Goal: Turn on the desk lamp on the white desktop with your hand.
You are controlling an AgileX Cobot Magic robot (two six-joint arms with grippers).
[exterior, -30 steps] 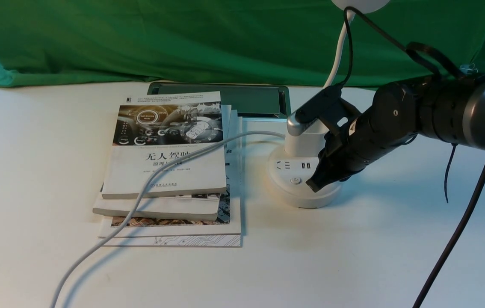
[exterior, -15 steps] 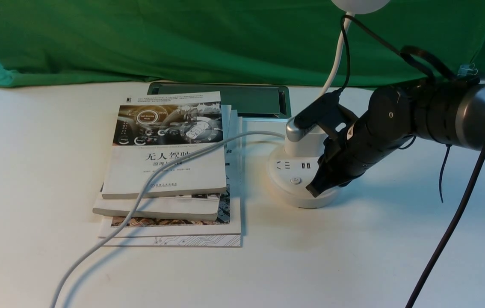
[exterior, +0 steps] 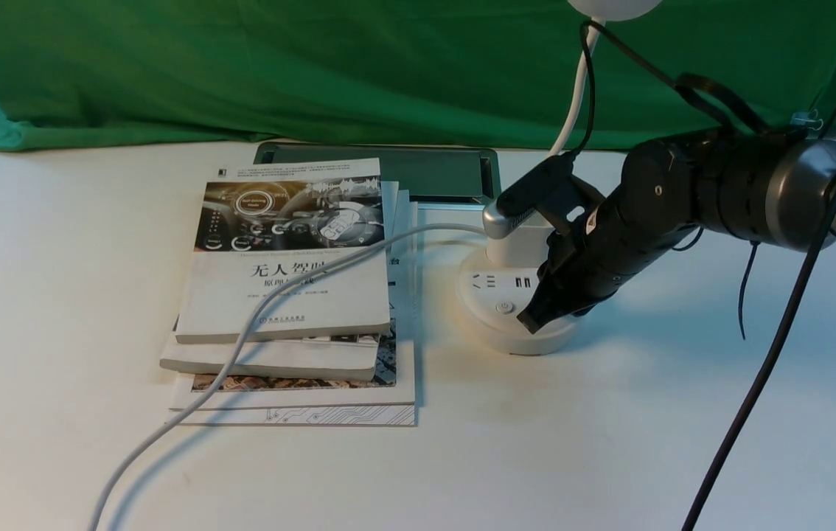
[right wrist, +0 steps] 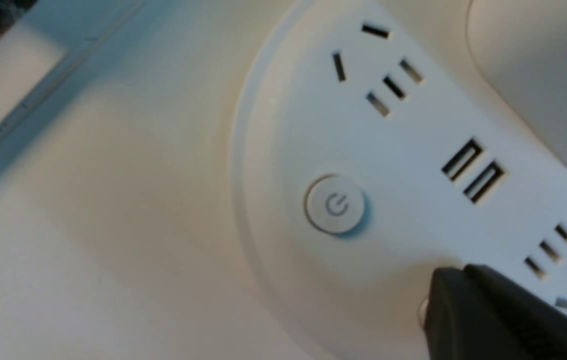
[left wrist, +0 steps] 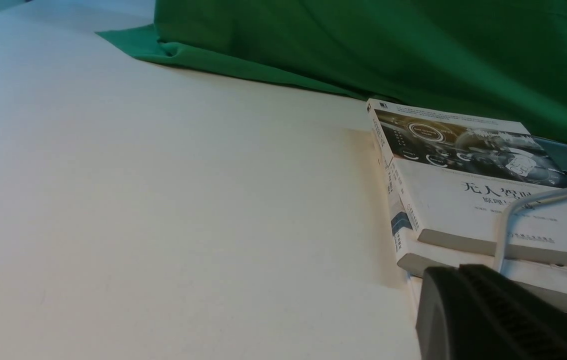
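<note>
The desk lamp's round white base (exterior: 495,328) stands on the white desktop (exterior: 610,442), right of a book stack. Its gooseneck (exterior: 574,110) rises to the head (exterior: 613,6), cut off at the frame's top. My right gripper (exterior: 528,323), the hand, points down at the base's front right, fingers together with nothing between them. In the right wrist view its tip (right wrist: 446,282) rests on the base, apart from the round power button (right wrist: 336,204). A curved outline peeks from under the tip. My left gripper (left wrist: 456,272) is shut, raised beside the books.
Several books (exterior: 289,280) lie stacked left of the lamp, with the lamp's white cord (exterior: 241,339) running over them toward the front edge. A dark hatch panel (exterior: 425,173) sits behind them, before the green cloth (exterior: 315,66). Black cables (exterior: 757,383) hang from the right arm.
My right gripper has moved left, and the lamp's base and head have shifted left with it. The left arm has not moved.
</note>
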